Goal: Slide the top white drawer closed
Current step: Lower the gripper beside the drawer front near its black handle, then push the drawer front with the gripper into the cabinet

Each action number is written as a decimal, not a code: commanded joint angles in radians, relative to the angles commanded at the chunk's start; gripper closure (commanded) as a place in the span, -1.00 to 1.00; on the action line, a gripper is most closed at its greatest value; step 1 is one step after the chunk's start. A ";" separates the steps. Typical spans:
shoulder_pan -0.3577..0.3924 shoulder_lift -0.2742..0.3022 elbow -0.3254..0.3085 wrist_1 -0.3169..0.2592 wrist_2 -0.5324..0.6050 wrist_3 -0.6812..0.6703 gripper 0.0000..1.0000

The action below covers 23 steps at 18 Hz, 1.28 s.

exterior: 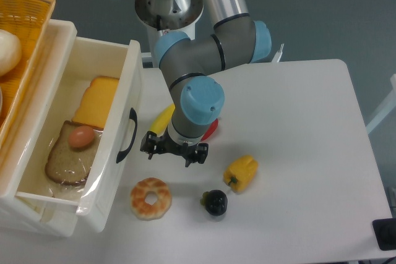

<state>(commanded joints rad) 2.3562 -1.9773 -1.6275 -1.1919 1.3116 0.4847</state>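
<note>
Now gripper (174,150) near drawer (117,134) front, jaws apart, empty; press flat beside handle (127,135), push straight toward cabinet.

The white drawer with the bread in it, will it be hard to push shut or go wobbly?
The top white drawer looks like stiff, glossy plastic, so it should probably slide in without bending. It holds only bread, cheese and an egg, so it is likely light. The egg might roll if the gripper shoves fast.
</note>
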 joint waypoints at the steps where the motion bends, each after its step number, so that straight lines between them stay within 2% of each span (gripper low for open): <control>1: -0.002 0.002 -0.002 0.000 0.000 0.000 -1.00; 8: -0.023 0.003 -0.002 0.000 -0.002 0.000 -1.00; 23: -0.026 0.021 0.005 -0.044 -0.032 0.006 -1.00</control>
<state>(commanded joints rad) 2.3301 -1.9558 -1.6230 -1.2364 1.2794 0.4909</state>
